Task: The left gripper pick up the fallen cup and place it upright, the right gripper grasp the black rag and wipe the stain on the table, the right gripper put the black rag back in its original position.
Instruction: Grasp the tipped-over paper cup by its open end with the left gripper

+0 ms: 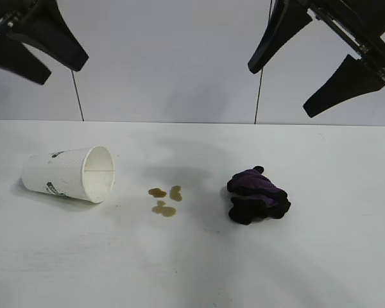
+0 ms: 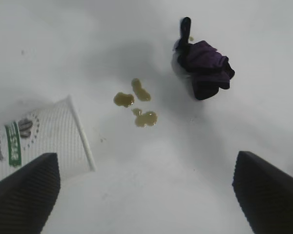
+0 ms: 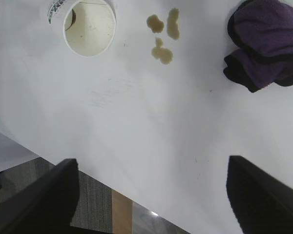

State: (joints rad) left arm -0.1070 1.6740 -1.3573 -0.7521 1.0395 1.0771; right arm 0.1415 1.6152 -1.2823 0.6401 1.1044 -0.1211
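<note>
One white paper cup with dotted embossing and a green logo is lying on its side at the left of the wide matte white table, its open mouth facing right toward the spill. The stain is showing as three small brownish-tan blotches clustered near the middle of the table, just right of the cup's rim and apart from it. One small bunched lump of black-purple cloth, the black rag, is sitting to the right of the blotches, also apart from them.

Two black end effectors are hanging above the table, touching nothing. The left end effector, with long tapered wedge-shaped fingers, is hovering at the far left above the cup with its fingers spread wide apart. The right end effector, carrying a silver-grey bracket, is hovering at the far right above the rag, its fingers likewise standing apart and empty.

Behind the table a grey panelled wall is standing. Nothing is lying between either end effector and the cup, the blotches or the rag.
</note>
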